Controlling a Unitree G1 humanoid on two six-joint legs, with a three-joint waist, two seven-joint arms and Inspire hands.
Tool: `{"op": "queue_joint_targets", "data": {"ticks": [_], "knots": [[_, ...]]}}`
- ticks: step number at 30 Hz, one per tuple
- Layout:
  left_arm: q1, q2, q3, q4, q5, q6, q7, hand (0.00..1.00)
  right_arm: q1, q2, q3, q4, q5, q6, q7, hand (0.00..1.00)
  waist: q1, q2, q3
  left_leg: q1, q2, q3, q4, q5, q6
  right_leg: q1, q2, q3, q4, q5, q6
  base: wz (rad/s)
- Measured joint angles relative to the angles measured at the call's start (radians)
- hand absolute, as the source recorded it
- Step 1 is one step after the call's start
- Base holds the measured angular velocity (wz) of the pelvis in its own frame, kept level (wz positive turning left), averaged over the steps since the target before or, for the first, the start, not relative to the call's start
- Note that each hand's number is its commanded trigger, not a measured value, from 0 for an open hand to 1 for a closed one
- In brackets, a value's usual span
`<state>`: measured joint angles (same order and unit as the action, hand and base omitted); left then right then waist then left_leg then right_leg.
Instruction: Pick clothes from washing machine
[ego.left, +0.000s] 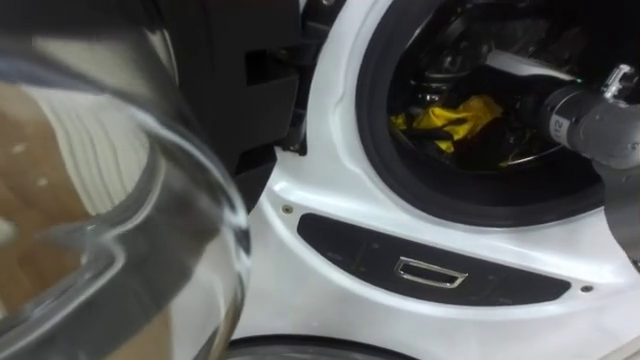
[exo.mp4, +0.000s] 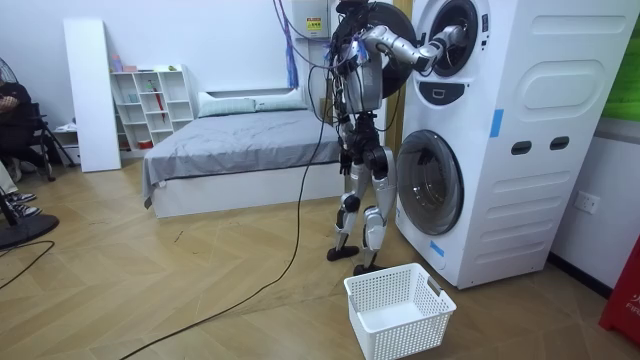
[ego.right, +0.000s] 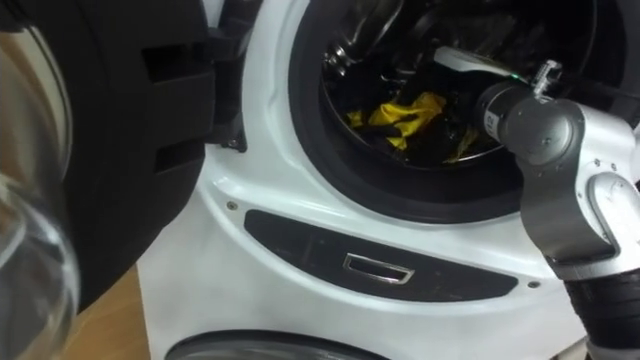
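The upper washing machine's round opening (ego.left: 372, 120) stands open, and a yellow cloth (ego.left: 450, 120) lies in the dark drum among darker pieces. My right arm comes in from the right and passes through the opening. My right hand (ego.right: 468, 72) is inside the drum, just right of and above the yellow cloth, and its fingers are lost in the dark. In the room view I stand upright at the stacked white machines, with my right hand (exo.mp4: 447, 40) raised into the upper drum.
The open door's clear glass bowl (ego.left: 120, 200) hangs close on the left with its dark frame (ego.right: 130, 150). A dark panel with a chrome handle (ego.left: 430, 272) sits under the opening. A white laundry basket (exo.mp4: 400, 308) stands on the floor by my feet, before the lower machine's door (exo.mp4: 432, 182). A bed (exo.mp4: 240, 140) lies behind.
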<state>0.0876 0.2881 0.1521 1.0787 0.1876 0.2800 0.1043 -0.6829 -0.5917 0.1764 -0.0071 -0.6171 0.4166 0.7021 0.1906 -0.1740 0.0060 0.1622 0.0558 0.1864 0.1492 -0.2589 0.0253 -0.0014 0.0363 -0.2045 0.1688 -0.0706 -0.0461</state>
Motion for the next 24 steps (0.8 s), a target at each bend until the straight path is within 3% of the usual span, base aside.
{"op": "queue_joint_targets", "data": {"ticks": [6, 11, 18, 23, 24], "knots": [[0.004, 0.000, -0.017, 0.002, -0.052, -0.003, 0.044, 0.00, 0.001, 0.000, 0.000, -0.031, 0.000, 0.000, -0.006, 1.00, -0.014, 0.001, -0.0001, -0.004, 0.000, 0.001, 0.000, 0.000, 0.000, -0.006, 0.000, 0.004, 0.001, 0.000, 0.000, 0.00], [0.018, -0.003, -0.017, 0.003, -0.053, -0.013, 0.087, 0.00, 0.022, -0.002, 0.000, -0.110, -0.013, 0.000, -0.010, 1.00, -0.018, 0.012, -0.0049, -0.012, -0.001, 0.010, 0.001, 0.001, -0.002, -0.018, 0.003, 0.013, 0.002, 0.000, 0.000, -0.06], [0.051, -0.024, 0.003, 0.013, -0.078, -0.054, 0.108, 0.00, 0.026, 0.005, -0.001, -0.280, 0.066, -0.007, -0.034, 1.00, -0.035, 0.025, -0.0107, -0.024, 0.001, 0.040, 0.003, 0.001, -0.002, -0.039, 0.001, 0.040, 0.002, 0.000, 0.000, -0.11], [0.083, -0.040, 0.013, 0.046, -0.077, -0.091, 0.109, 0.00, 0.138, 0.006, -0.084, -0.483, 0.164, -0.067, -0.079, 1.00, -0.070, 0.034, -0.0088, -0.017, 0.003, 0.047, 0.005, 0.001, -0.002, -0.034, 0.004, 0.051, -0.001, 0.000, 0.000, -0.05], [0.085, -0.047, 0.014, 0.046, -0.081, -0.097, 0.108, 0.00, 0.178, 0.006, -0.104, -0.531, 0.204, -0.077, -0.093, 1.00, -0.077, 0.040, -0.0122, -0.015, 0.003, 0.052, 0.005, 0.001, -0.002, -0.033, 0.004, 0.056, -0.001, 0.000, 0.000, -0.13]]}}
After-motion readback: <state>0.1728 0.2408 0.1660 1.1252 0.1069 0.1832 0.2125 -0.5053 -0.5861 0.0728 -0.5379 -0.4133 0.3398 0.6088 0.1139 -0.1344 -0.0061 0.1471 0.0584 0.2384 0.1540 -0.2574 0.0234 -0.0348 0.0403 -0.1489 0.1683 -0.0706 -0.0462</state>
